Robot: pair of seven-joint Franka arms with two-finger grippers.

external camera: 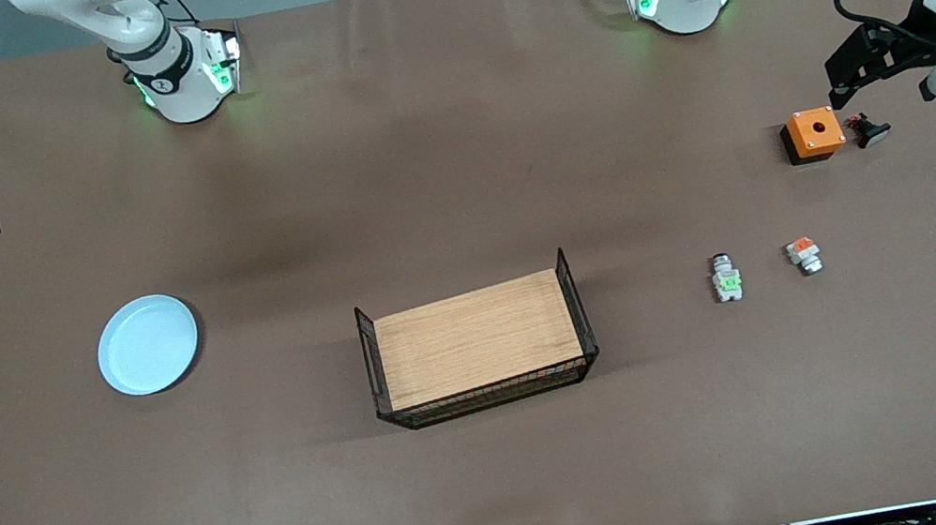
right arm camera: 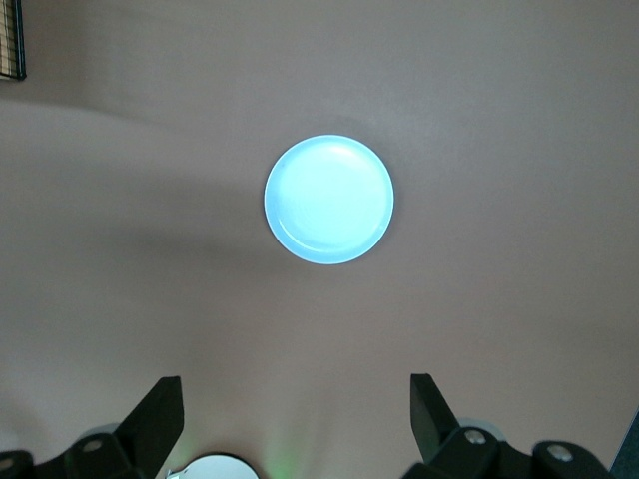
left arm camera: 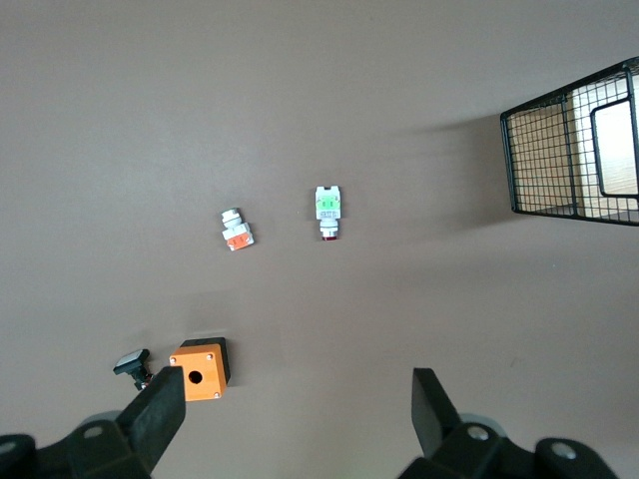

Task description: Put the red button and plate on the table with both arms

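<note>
Brown table [external camera: 451,161]: one plate [external camera: 148,344], one red button [external camera: 726,277].

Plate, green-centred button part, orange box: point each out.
plate [external camera: 147,345], front view, bare centre of its dish.
green-centred button part [external camera: 726,278], front view, middle of its body.
orange box [external camera: 814,131], front view, its top face.

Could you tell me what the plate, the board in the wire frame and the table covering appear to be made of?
The plate looks like glossy plastic or glazed ceramic: pale blue, with a soft sheen in the right wrist view. The board seems to be light wood, showing grain lines, held in a black wire frame. The table covering looks like matte brown paper or sheet, faintly creased.
</note>
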